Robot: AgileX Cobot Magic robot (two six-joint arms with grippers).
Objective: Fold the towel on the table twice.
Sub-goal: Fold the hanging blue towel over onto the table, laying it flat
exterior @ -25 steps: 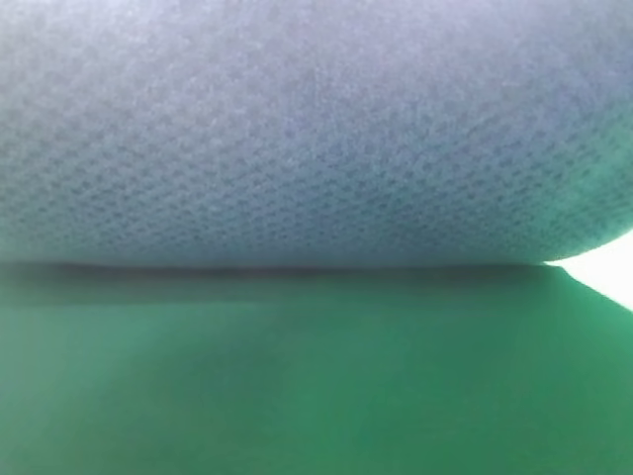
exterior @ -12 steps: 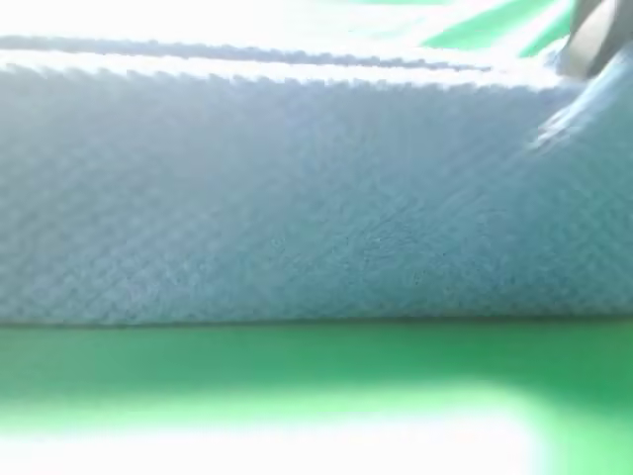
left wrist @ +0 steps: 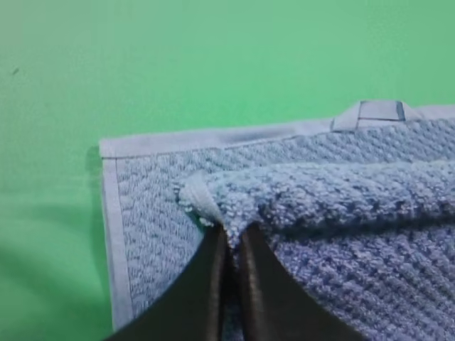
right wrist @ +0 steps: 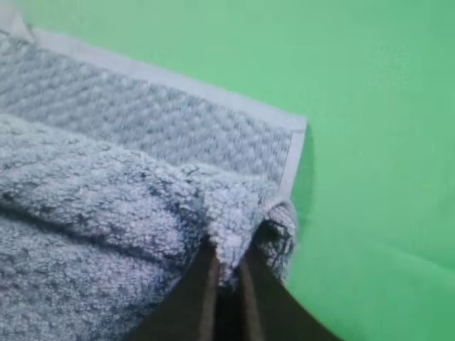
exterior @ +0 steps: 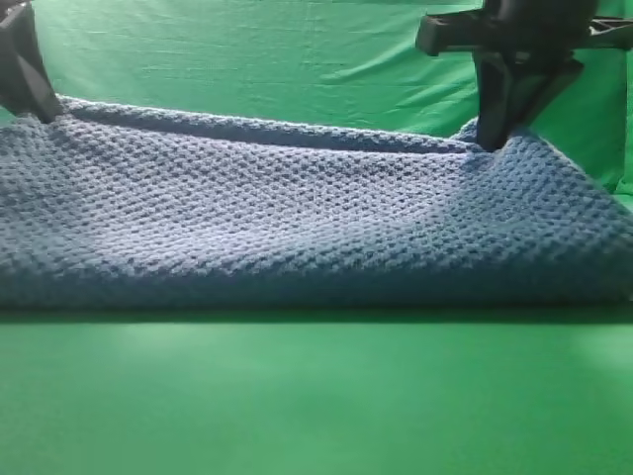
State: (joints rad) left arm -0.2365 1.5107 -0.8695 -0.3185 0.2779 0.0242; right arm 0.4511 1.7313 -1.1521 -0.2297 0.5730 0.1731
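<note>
The blue-grey waffle-knit towel (exterior: 297, 218) lies across the green table (exterior: 316, 396), doubled over with its rounded fold toward the camera. My left gripper (exterior: 45, 114) is shut on the towel's upper far-left corner. My right gripper (exterior: 490, 143) is shut on the upper far-right corner. In the left wrist view my left gripper (left wrist: 231, 231) pinches a corner of the towel (left wrist: 341, 206) just inside the lower layer's pale-edged corner. In the right wrist view my right gripper (right wrist: 227, 256) pinches a bunched corner of the towel (right wrist: 106, 192) above the lower layer's edge.
A wrinkled green backdrop cloth (exterior: 247, 59) hangs behind the table. A small hang loop (left wrist: 380, 110) sticks out from the lower layer's far edge. Bare green table (right wrist: 384, 106) lies beyond the towel's corners and in front of the fold.
The towel filled the exterior view as a close blur before; now it sits lower and farther away, with its held edge carried over to the far side by both grippers.
</note>
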